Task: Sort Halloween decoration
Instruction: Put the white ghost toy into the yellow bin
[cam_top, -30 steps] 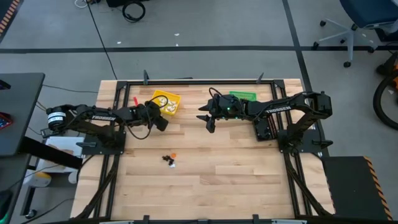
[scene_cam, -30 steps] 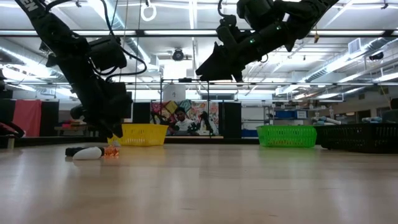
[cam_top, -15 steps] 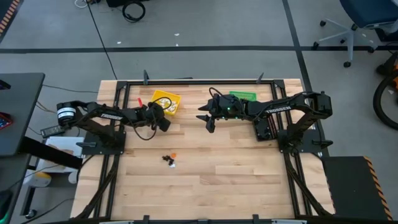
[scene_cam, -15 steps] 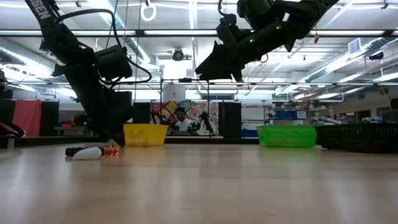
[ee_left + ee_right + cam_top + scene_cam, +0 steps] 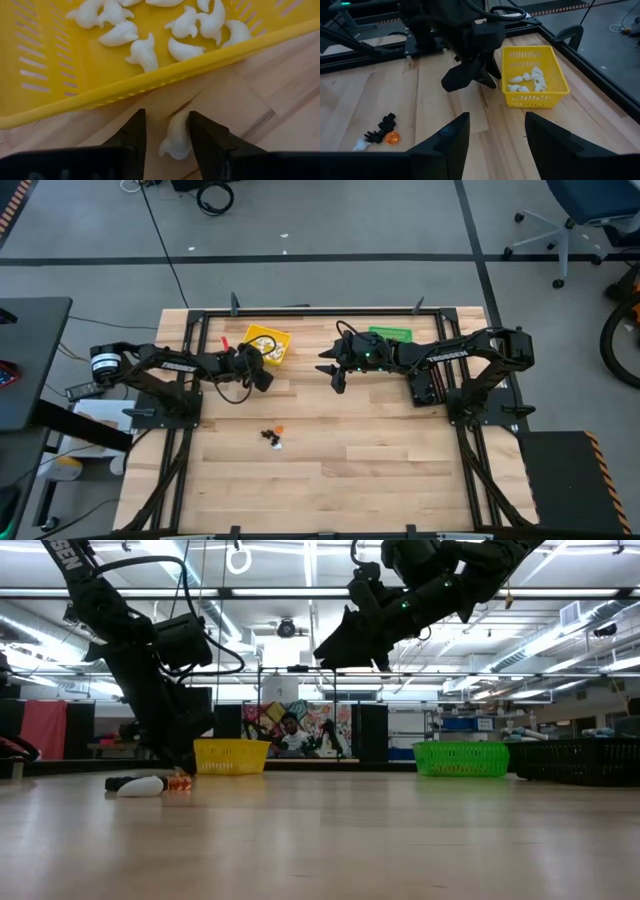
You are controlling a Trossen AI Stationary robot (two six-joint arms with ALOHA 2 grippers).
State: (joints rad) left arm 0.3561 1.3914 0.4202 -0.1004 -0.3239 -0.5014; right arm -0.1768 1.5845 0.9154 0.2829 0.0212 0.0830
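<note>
Lying between the fingers [image 5: 134, 137] of the left gripper [image 5: 165, 135] is a small white ghost trinket [image 5: 175, 136], curved and glossy, resting on the table [image 5: 280, 100] just outside the yellow bin [image 5: 60, 75]. The fingers are seen close on either side of it; whether it is actually pinched cannot be told. Inside the bin, about a dozen similar white ghosts [image 5: 142, 51] are heaped. Nearer the table's front edge, a small pile of loose trinkets [image 5: 272, 436] is noted: black pieces, one orange, one white. The right gripper [image 5: 495, 131] is held raised above mid-table, fingers parted and empty. Farther back, a green bin [image 5: 392, 334] is seen.
</note>
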